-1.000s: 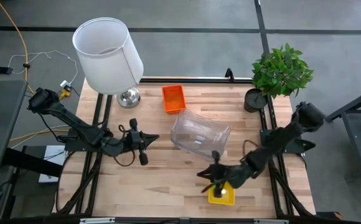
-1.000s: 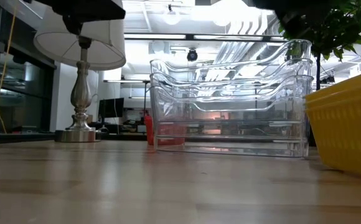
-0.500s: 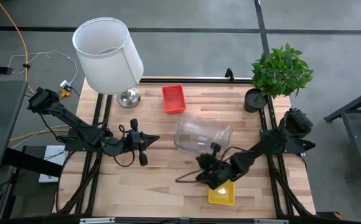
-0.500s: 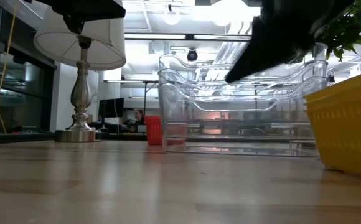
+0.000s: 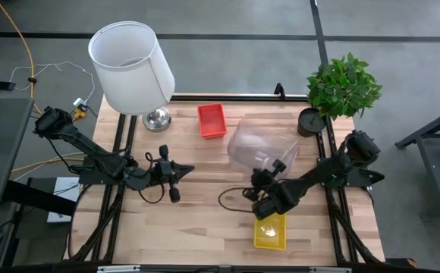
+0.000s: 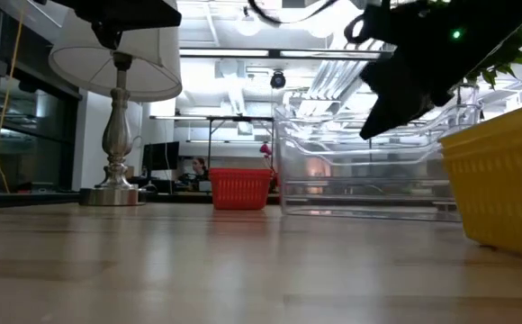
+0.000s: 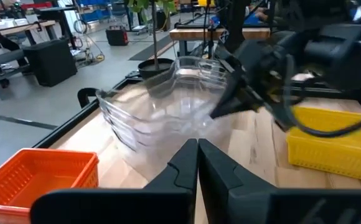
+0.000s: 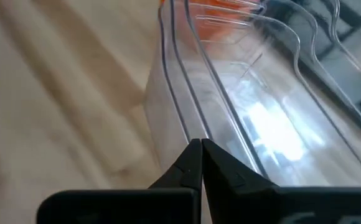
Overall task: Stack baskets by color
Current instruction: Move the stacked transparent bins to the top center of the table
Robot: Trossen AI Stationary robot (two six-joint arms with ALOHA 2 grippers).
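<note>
A stack of clear bins point(image 5: 259, 148) stands on the table right of the middle, also seen in the low view point(image 6: 360, 171) and in the left wrist view point(image 7: 162, 115). A red basket point(image 5: 212, 120) sits on the table near the far edge. A yellow basket point(image 5: 270, 232) sits by the near edge. My right gripper point(image 5: 275, 170) is shut, at the clear bins' near side, above and beyond the yellow basket. My left gripper point(image 5: 190, 168) is shut on nothing, above the table left of the middle. My right gripper has its shut fingertips point(image 8: 200, 149) against the near long wall of the clear bins, just under the rim point(image 8: 187, 127). The fingers slant down toward the table's far edge. The bins stand upright with their bottom on the table.
A lamp with a white shade point(image 5: 133, 68) stands at the far left corner and a potted plant point(image 5: 343, 87) at the far right corner. A dark cable loop point(image 5: 235, 200) hangs by the right arm. Bare wood lies between the two arms.
My right gripper has left its place over the yellow basket, gone toward the far edge and tipped its fingers down against the clear bins. The bins have slid along the table toward the far right and turned a little. The yellow basket stays in place.
</note>
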